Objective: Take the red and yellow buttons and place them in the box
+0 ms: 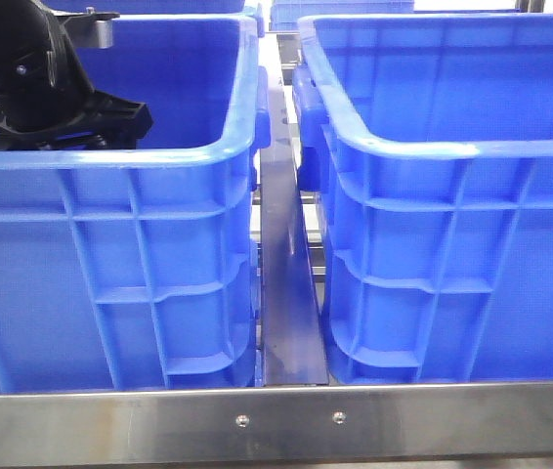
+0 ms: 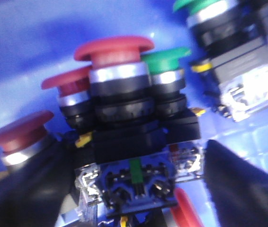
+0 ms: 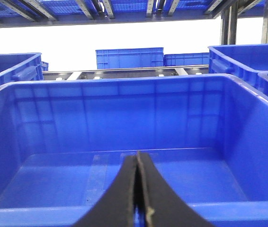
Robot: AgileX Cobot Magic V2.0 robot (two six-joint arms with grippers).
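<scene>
A steel rail point(image 1: 286, 420) edges the bench, bearing two blue crates point(image 1: 110, 264) point(image 1: 462, 244) split by a metal strip point(image 1: 286, 293). The left gripper point(image 2: 136, 189), jaws apart, flanks a red button point(image 2: 114, 49) inside the left crate. The right gripper point(image 3: 138, 198), jaws together, faces an empty crate point(image 3: 124, 118); racks point(image 3: 124, 7) overhead.

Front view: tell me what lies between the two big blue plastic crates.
A narrow metal strip runs along the gap between the left blue plastic crate and the right blue plastic crate; nothing else shows there in the front view.
</scene>
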